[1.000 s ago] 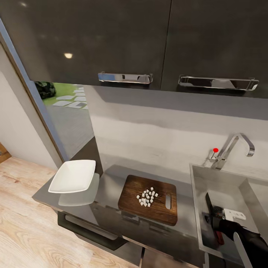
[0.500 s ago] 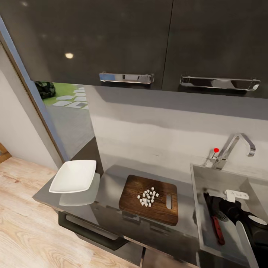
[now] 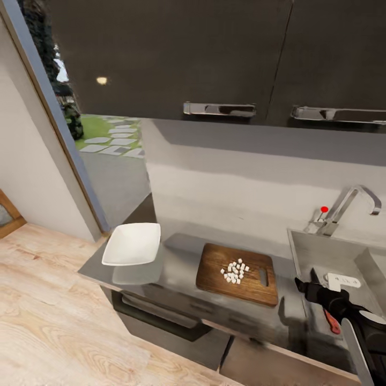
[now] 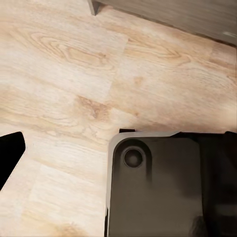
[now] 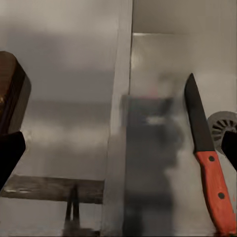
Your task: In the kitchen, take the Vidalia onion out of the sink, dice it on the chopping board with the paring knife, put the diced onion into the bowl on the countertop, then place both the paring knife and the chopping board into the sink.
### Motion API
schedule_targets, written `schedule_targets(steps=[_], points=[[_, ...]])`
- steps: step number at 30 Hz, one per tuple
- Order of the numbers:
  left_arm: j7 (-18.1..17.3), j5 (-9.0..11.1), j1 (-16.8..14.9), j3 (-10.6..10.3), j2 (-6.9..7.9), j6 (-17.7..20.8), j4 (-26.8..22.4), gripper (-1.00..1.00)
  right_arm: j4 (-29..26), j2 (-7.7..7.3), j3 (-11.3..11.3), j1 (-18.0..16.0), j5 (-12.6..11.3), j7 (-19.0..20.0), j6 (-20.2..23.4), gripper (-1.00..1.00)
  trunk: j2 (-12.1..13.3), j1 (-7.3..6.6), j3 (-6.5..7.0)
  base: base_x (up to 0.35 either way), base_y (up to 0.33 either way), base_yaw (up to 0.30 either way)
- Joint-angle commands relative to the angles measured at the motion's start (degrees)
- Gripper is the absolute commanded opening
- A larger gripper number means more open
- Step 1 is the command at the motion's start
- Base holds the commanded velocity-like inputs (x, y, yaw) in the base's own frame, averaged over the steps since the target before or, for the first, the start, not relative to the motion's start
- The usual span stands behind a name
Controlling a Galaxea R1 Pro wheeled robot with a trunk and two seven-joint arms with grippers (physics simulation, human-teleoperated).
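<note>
The upper cabinets are cut off at the top of the head view. The sink runs out of the picture at the right, and much of its basin is hidden behind the black right arm. The faucet with its red-tipped lever stands behind the sink, against the grey wall. The left gripper cannot be made out; the left wrist view gives a pale wooden floor, a dark rounded block of the robot and a black tip at one edge, so I cannot tell how those fingers stand.

The countertop is a long grey slab over dark cabinets. At its left end the room opens through a glass door to a garden path. The chopping board lies flat near the front edge of the countertop, just beside the sink, and a small heap of white diced onion lies on it. The bowl is at the left end of the countertop, well apart from the board.

The right gripper hangs over the left rim of the sink. In the right wrist view its two dark fingertips are wide apart and hold nothing. The paring knife lies flat on the sink bottom, next to the round drain, near one fingertip but not touching it.
</note>
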Motion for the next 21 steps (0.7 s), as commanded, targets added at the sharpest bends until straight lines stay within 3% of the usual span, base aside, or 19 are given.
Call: schedule_targets(steps=[1, 11, 21], points=[[0.5, 0.6, 0.0, -0.5, 0.11, -0.2, -0.1, 1.00, -0.1, 0.01, -0.1, 0.0, -0.3, 0.1, 0.3, 1.00, -0.1, 0.02, -0.10, -0.117, 0.271, 0.000], [0.5, 0.6, 0.0, -0.5, 0.05, -0.2, -0.1, 1.00, -0.1, 0.01, 0.0, 0.0, -0.3, 0.1, 0.3, 1.00, -0.1, 0.02, -0.10, 0.011, 0.283, 0.000], [0.5, 0.6, 0.0, -0.5, 0.03, -0.2, -0.1, 1.00, 0.0, 0.01, 0.0, 0.0, -0.3, 0.1, 0.4, 1.00, -0.1, 0.02, -0.10, 0.030, 0.025, 0.000]])
